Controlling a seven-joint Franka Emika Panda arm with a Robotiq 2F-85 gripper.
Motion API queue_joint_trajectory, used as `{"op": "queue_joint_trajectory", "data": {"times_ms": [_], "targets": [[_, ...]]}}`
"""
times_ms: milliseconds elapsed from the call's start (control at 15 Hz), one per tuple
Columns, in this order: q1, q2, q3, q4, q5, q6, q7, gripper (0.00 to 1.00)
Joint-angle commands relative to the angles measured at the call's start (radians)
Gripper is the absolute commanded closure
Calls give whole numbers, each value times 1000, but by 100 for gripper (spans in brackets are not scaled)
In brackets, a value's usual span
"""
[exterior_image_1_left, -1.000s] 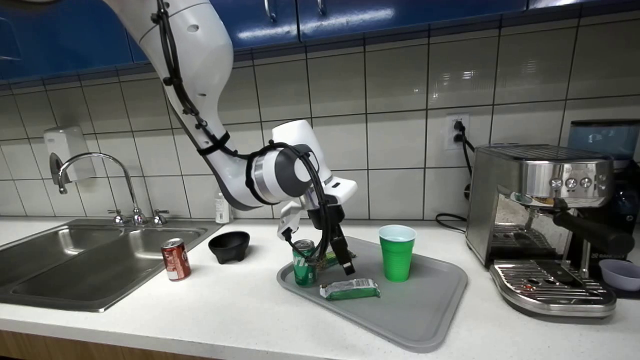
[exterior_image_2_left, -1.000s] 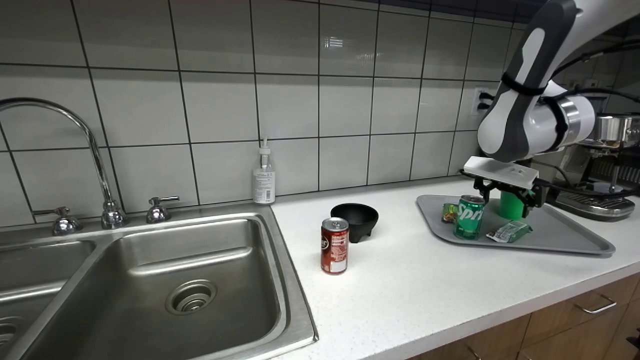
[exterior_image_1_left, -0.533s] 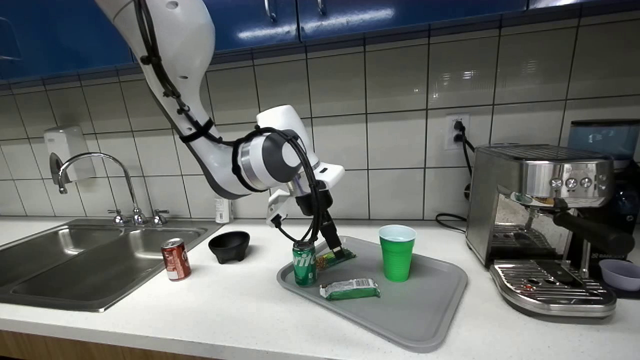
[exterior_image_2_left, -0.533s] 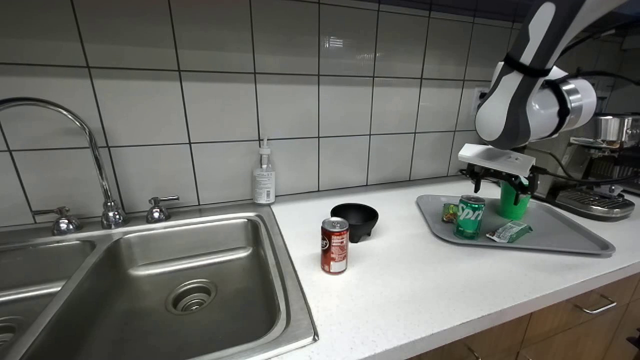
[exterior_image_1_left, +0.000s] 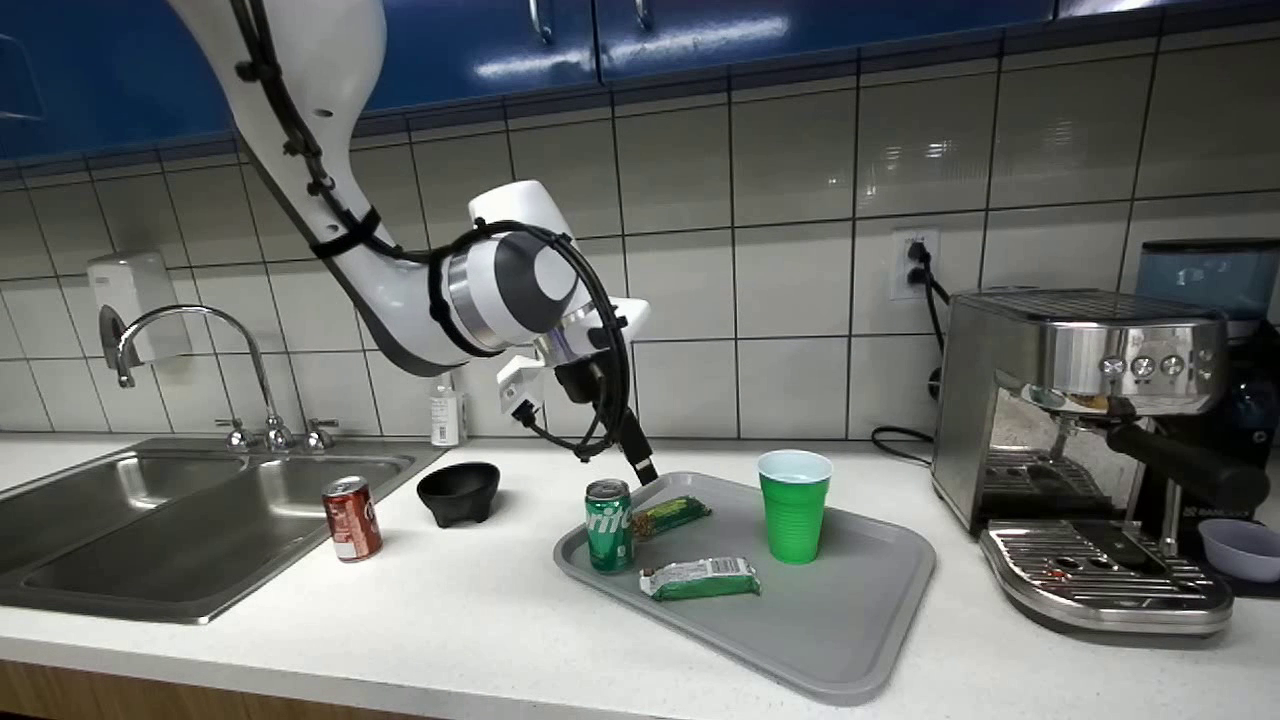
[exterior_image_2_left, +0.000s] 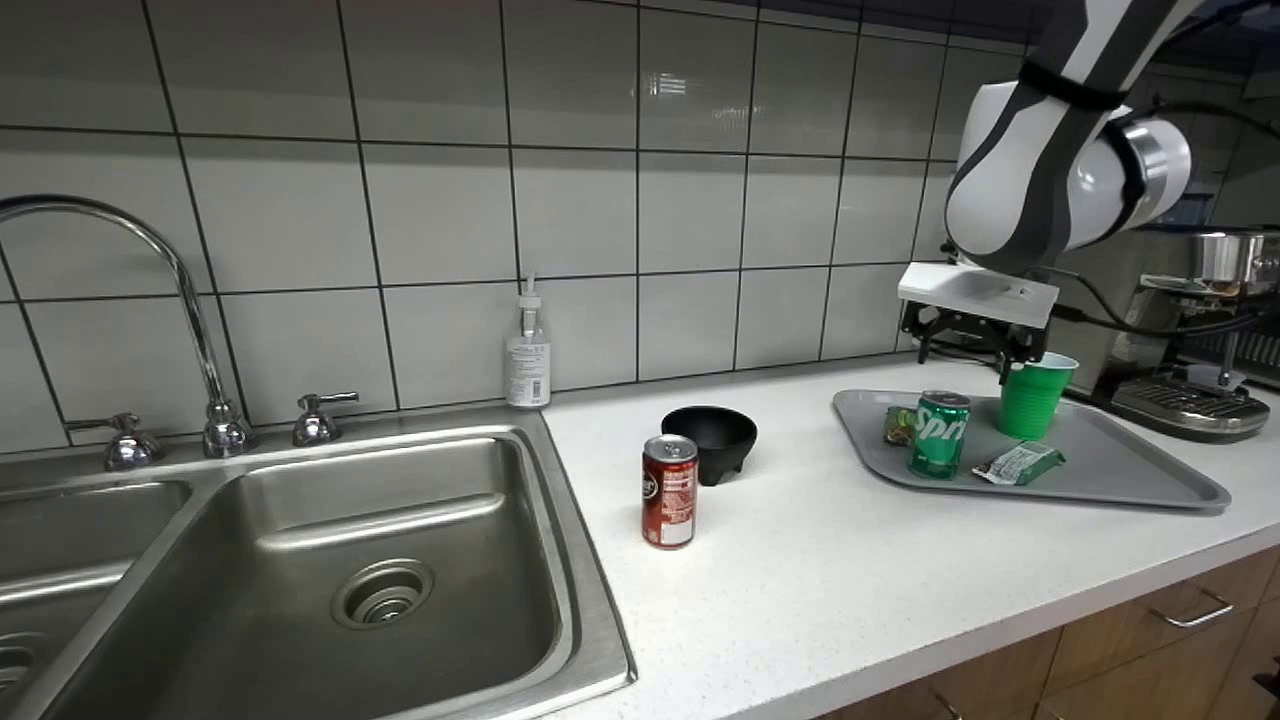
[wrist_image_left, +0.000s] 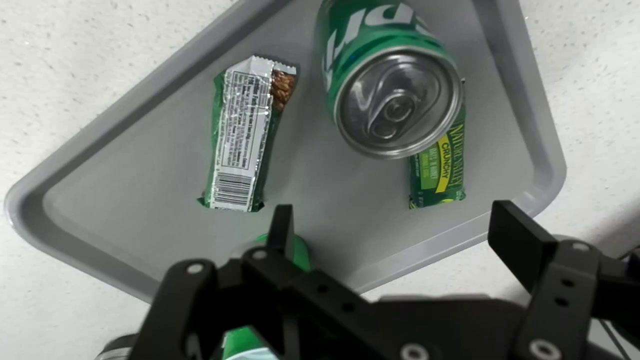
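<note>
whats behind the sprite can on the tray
In both exterior views, a green snack bar lies partly behind the Sprite can on the gray tray. The part the can covers can't be seen.

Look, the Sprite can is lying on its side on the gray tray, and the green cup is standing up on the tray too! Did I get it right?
Not quite: the Sprite can isn't lying down. It stands upright, as both exterior views show. The rest is right: it's on the gray tray, and the green cup stands there too.
</note>
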Motion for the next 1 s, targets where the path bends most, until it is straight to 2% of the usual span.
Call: {"op": "queue_joint_trajectory", "data": {"times_ms": [0,267,333,933], "targets": [[2,-85,27,-53,-61,-5,-15,0],[-15,-139,83,-86,-112,-7,-29,0],[18,-148,66,-98,-101,-6,-43,0],[36,-258,166,-184,-71,-12,-211,0]]}}
